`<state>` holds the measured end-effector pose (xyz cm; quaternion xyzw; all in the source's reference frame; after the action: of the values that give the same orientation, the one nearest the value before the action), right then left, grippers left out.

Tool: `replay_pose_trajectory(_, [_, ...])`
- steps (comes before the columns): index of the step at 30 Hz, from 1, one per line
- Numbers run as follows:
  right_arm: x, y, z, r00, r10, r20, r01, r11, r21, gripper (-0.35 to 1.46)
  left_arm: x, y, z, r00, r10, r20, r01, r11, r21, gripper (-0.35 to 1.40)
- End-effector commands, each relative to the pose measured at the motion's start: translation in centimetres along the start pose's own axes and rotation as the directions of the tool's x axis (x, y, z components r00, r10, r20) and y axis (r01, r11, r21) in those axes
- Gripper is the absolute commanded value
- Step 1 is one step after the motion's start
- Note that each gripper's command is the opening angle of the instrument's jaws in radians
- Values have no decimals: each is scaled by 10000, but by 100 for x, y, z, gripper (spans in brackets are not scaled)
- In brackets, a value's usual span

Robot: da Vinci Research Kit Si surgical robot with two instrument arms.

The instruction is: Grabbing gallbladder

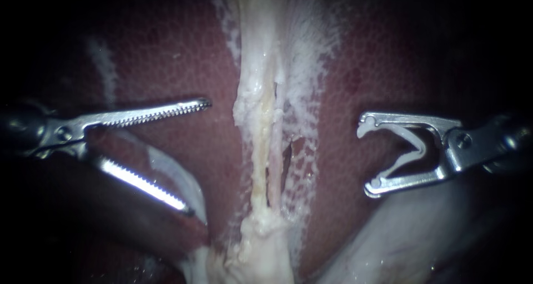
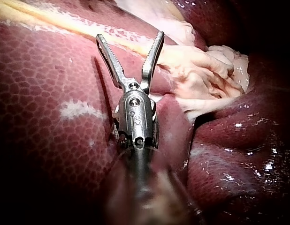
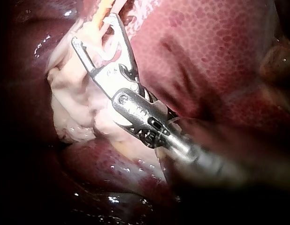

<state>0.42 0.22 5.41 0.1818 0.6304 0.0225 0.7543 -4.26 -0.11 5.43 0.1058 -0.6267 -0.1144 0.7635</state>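
A pale strand of tissue (image 1: 261,123) with a yellowish tube in it runs down the middle of the dark red liver (image 1: 166,56). My left instrument (image 1: 198,156) lies left of the strand. Its toothed jaws are wide open with nothing between them, and the lower jaw lies along a pale-edged fold (image 1: 183,178). My right instrument (image 1: 366,156) stands right of the strand, its jaws holding an open white clip (image 1: 413,148). A smooth pale bulge (image 1: 400,239) lies below it.
In the left wrist view my left instrument (image 2: 130,36) hovers over the liver (image 2: 41,93), with crumpled white tissue (image 2: 206,75) beside it. In the right wrist view my right instrument (image 3: 93,29) with the clip (image 3: 105,49) sits over the same white tissue (image 3: 74,108).
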Motion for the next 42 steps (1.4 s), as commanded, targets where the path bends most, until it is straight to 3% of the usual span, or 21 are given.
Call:
replay_pose_trajectory(1, [0,0,0,10000,-1,-2,1,10000,2,60,-1,0,0,10000,-6,5,6,10000,-5,130])
replay_pose_trajectory(6, [1,-1,0,10000,-2,-3,2,10000,6,60,-4,2,-2,9999,21,-149,-30,9982,-605,131])
replay_pose_trajectory(15, [1,-1,1,10000,0,-3,0,10000,6,60,-2,3,-2,9945,-1032,-150,1002,9854,-1378,125])
replay_pose_trajectory(22, [1,0,1,10000,0,-2,0,10000,1,60,6,12,4,9850,-1725,-79,1683,9689,-1817,113])
replay_pose_trajectory(26, [1,0,1,10000,-1,-2,1,10000,2,60,7,15,11,9740,-2263,0,2219,9551,-1963,101])
replay_pose_trajectory(42, [1,-1,1,10000,-1,-3,1,10000,4,60,5,13,40,9465,-3226,-51,3114,9177,-2466,69])
